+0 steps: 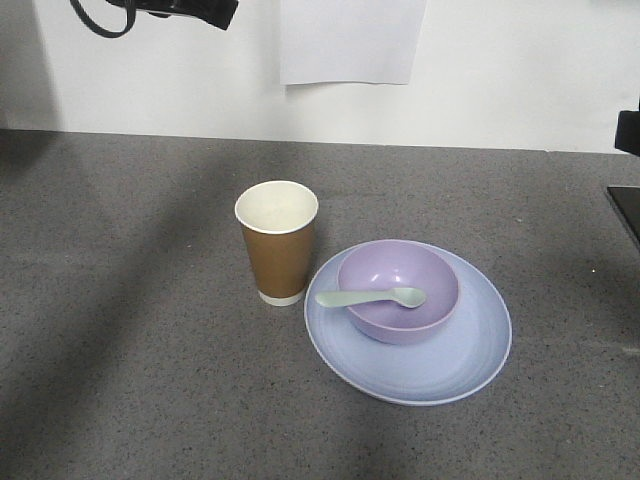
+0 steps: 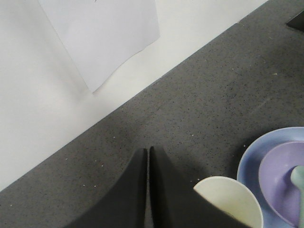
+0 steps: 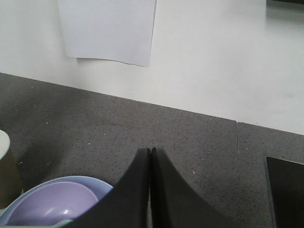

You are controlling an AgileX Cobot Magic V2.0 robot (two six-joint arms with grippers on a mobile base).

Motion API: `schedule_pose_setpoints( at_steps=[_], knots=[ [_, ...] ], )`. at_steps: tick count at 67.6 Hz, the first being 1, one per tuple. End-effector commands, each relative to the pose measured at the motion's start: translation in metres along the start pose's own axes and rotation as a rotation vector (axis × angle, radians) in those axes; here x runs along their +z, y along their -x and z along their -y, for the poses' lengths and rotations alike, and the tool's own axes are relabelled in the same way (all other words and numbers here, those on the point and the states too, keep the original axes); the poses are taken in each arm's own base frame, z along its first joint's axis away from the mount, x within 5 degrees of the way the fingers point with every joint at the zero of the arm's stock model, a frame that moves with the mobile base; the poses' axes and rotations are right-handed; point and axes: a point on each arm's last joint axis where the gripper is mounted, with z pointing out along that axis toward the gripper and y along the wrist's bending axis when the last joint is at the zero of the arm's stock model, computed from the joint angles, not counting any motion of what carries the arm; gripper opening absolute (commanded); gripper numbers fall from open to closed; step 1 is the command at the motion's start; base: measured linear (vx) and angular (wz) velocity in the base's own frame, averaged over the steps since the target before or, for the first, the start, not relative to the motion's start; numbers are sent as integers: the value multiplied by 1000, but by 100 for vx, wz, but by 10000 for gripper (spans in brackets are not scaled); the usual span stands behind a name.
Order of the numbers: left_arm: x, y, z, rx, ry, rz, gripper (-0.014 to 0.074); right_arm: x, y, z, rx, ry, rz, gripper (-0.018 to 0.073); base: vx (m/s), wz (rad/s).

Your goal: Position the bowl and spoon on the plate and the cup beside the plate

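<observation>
The bowl [image 1: 398, 291] sits on the plate [image 1: 408, 323] with the spoon [image 1: 370, 297] resting across its rim, and the cup [image 1: 277, 241] stands upright just beside the plate, so the arrangement looks complete. The front view alone shows that whole layout. Each wrist view shows what it cannot: the left gripper [image 2: 147, 153] and right gripper [image 3: 150, 153] pressed closed, empty, above the grey counter [image 1: 120, 330].

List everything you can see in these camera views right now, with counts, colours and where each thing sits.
cup: one, brown with white rim, upright on the counter, just left of the plate
plate: one, pale blue-lilac, on the counter
bowl: one, lavender, on the plate
spoon: one, mint green, scoop in the bowl, handle over its rim
paper sheet: one, white, on the wall
counter: one, speckled grey
left gripper: black, shut, empty
right gripper: black, shut, empty
</observation>
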Motion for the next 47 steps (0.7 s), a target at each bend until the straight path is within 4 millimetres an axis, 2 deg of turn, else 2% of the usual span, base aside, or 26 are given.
schedule_pose_setpoints(
  at_steps=[1, 10, 17, 22, 30, 34, 39, 47],
  knots=[
    [-28, 16, 0, 9, 41, 132, -8, -7, 16, 0, -7, 2, 112, -3, 0, 0],
    [-38, 15, 1, 9, 39, 118, -6, -7, 16, 0, -7, 2, 112, -3, 0, 0],
    [-57, 10, 8, 35, 33, 60, -6, -7, 16, 0, -7, 2, 112, -3, 0, 0],
    [-77, 8, 11, 16, 66, 59, -6, -7, 16, 0, -7, 2, 112, -3, 0, 0],
    [-119, 4, 15, -75, 96, 192, -6, -7, 16, 0, -7, 2, 112, -3, 0, 0],
    [-138, -6, 19, -78, 114, 285, -6, -7, 16, 0, -7, 2, 112, -3, 0, 0],
    [-152, -23, 24, -78, 135, 380, -6, -7, 16, 0, -7, 2, 112, -3, 0, 0],
    [-163, -71, 36, -93, 165, 542, -6, -7, 16, 0, -7, 2, 112, -3, 0, 0]
  ],
)
